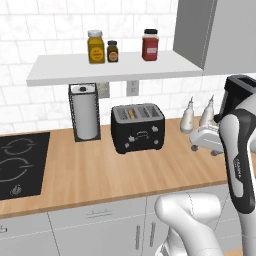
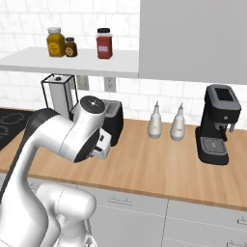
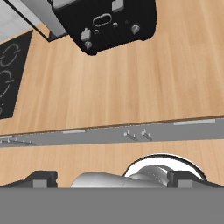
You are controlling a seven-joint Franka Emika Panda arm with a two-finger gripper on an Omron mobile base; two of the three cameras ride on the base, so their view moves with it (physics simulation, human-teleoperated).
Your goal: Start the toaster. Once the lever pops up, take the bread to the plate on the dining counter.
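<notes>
toaster | well ahead of tool | tool spread wide

Left base view looks forward and down from left of the arm, right base view from its right, both sharing the toaster on the counter at middle range; hand view looks down on the toaster's front from nearer.

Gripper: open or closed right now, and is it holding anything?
Gripper: open, jaws wide apart, holding nothing; it hangs over the floor just in front of the counter, short of the toaster.
</notes>
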